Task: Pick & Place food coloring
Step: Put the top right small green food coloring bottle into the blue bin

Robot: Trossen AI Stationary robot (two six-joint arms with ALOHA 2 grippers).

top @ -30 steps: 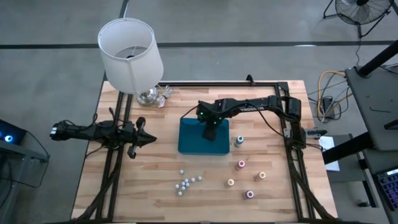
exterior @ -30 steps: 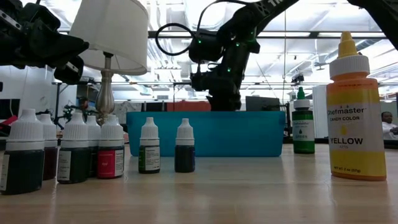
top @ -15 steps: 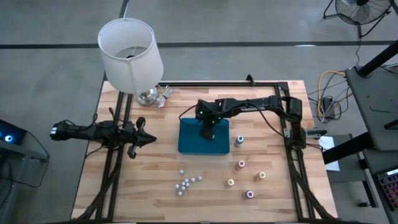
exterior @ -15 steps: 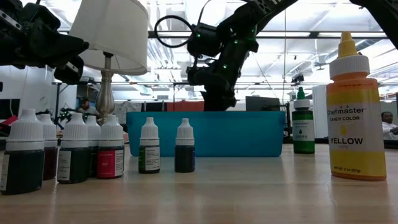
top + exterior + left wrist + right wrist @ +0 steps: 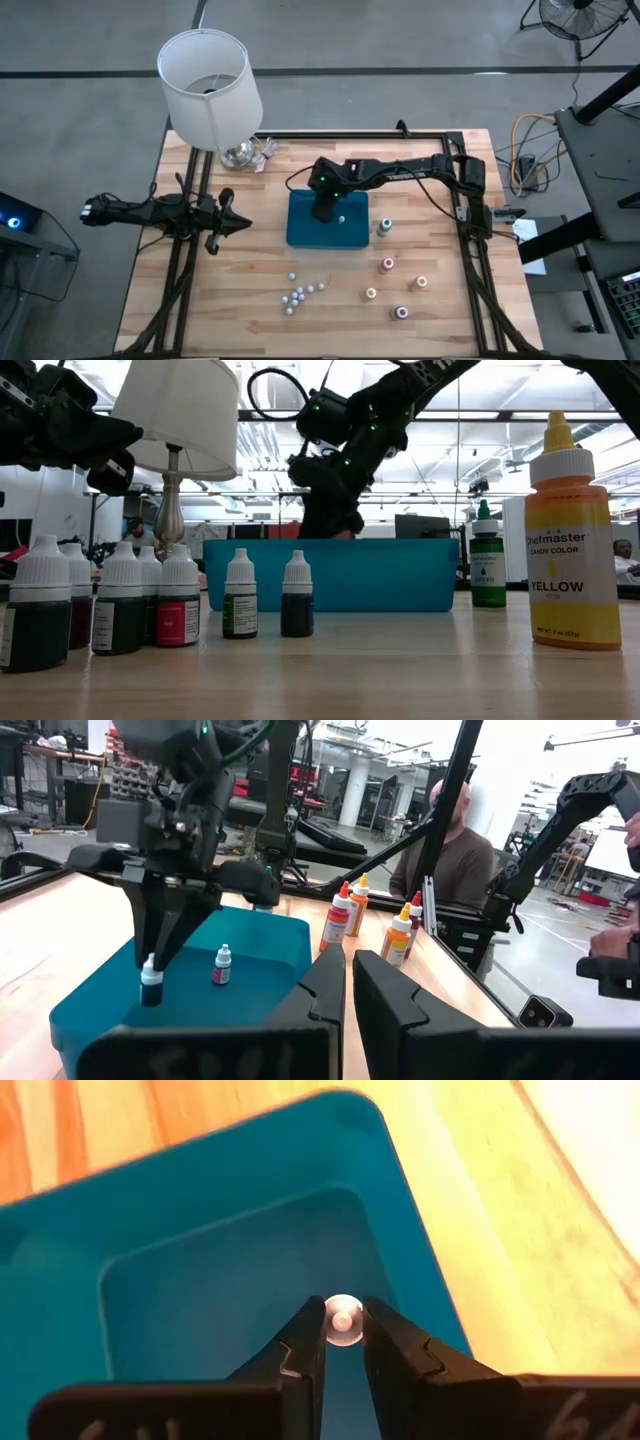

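Looking down from above, the right gripper (image 5: pixel 324 207) hangs over the blue tray (image 5: pixel 300 235), and a small pale dot in the tray beside it looks like one bottle already delivered. A cluster of tiny white-capped bottles (image 5: pixel 298 293) sits on the table in front of the tray, and five larger coloured-top bottles (image 5: pixel 386 265) stand well apart to the right of it. The left gripper (image 5: pixel 225 222) waits at the table's left edge, off the work.

From table height, the right arm reaches down behind the tray's wall (image 5: pixel 330 575); the white-capped row (image 5: pixel 120 608) and the two small bottles (image 5: pixel 268 596) nearer the tray are untouched, as are the yellow bottle (image 5: pixel 571 540) and the green one (image 5: pixel 487 560).

The left wrist camera settles it: the right gripper's fingers (image 5: pixel 160 925) pinch a small dark bottle (image 5: pixel 151 982) standing at the tray floor, with a second small bottle (image 5: pixel 222 965) just beside it. The left arm's own fingers are nearly together, holding nothing.

The right wrist camera shows its pads clamped on a white cap (image 5: pixel 343 1321) inside the tray's corner.

I would judge the job early on: one in, one being set down, many left.
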